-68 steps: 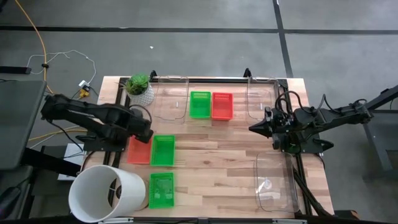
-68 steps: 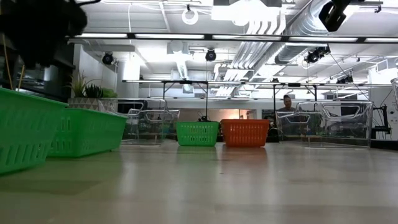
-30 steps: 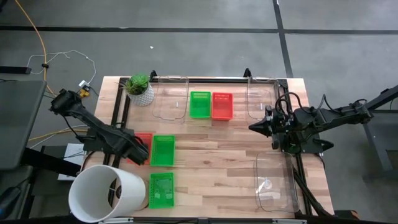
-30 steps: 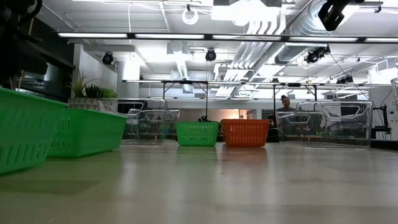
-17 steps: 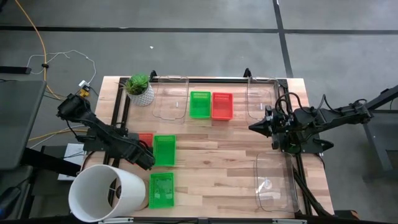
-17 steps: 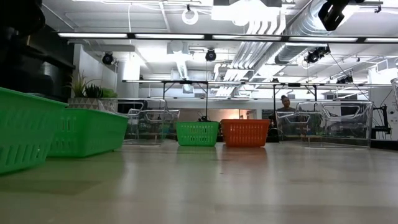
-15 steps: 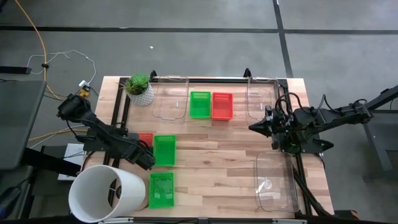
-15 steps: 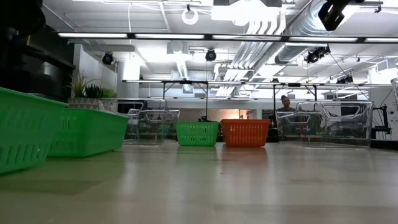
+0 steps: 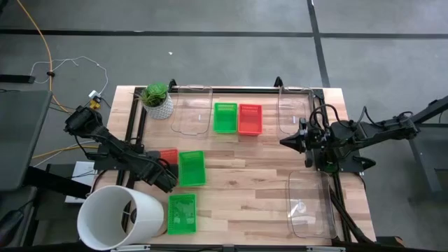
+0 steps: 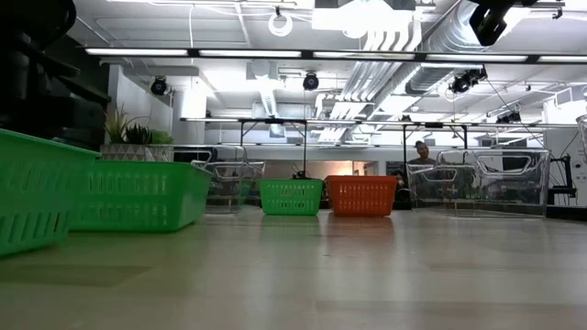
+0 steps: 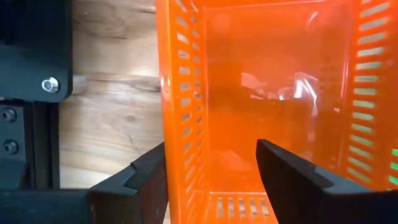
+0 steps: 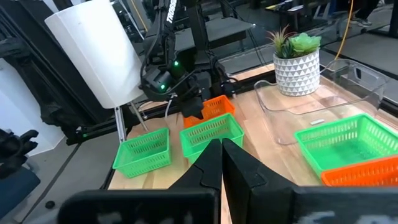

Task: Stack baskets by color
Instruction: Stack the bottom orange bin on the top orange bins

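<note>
A red basket (image 9: pixel 168 155) sits on the table at the left, with a green basket (image 9: pixel 192 169) against its right side. My left gripper (image 9: pixel 166 180) (image 11: pixel 211 171) points down at the red basket's near end, open. One finger (image 11: pixel 149 180) is outside the left long wall (image 11: pixel 180 124), the other (image 11: pixel 292 177) inside. Another green basket (image 9: pixel 182 213) lies near the front edge. A green (image 9: pixel 225 117) and red basket (image 9: pixel 249 118) stand side by side at the far middle. My right gripper (image 9: pixel 283 143) (image 12: pixel 221 146) hangs shut above the table's right side. My left gripper comes at the red basket from above, one finger inside and one outside its left long wall (image 11: pixel 171 155), near the basket's near end. The outer finger seems to lie against the wall's outside; I cannot tell whether the inner one touches. The basket rests flat on the table.
A lamp with a big white shade stands at the near left corner. A potted plant (image 9: pixel 157 100) stands at the far left. Clear bins (image 9: pixel 191 108) (image 9: pixel 294 112) (image 9: pixel 311 206) sit along the far edge and near right. A person (image 10: pixel 422 151) shows far behind the table.
My left gripper has gone down and toward the near edge, its open fingers settling astride the red basket's left wall. The red basket has shifted a little toward the table's right. The green basket beside it has slid right and turned slightly.
</note>
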You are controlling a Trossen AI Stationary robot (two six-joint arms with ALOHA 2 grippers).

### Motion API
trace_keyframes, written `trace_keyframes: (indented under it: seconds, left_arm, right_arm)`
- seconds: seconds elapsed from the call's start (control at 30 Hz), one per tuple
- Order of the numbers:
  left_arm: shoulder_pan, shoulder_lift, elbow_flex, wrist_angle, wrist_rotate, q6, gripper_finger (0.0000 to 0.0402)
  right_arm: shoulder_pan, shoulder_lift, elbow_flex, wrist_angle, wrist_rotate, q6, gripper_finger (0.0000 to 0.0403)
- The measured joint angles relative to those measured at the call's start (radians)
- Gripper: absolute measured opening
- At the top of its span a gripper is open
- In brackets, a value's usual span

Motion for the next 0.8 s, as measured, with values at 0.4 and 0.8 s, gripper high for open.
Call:
trace_keyframes:
  seconds: [0.4,0.8]
  left_arm:
    - [0.001,-0.005,0.000,0.017,0.026,0.028,0.0114]
    - [0.001,-0.145,0.001,-0.139,-0.027,0.003,0.0006]
  right_arm:
    - [0.000,0.000,0.000,0.000,0.000,-0.002,0.0000]
    - [0.000,0.000,0.000,0.000,0.000,0.010,0.0000]
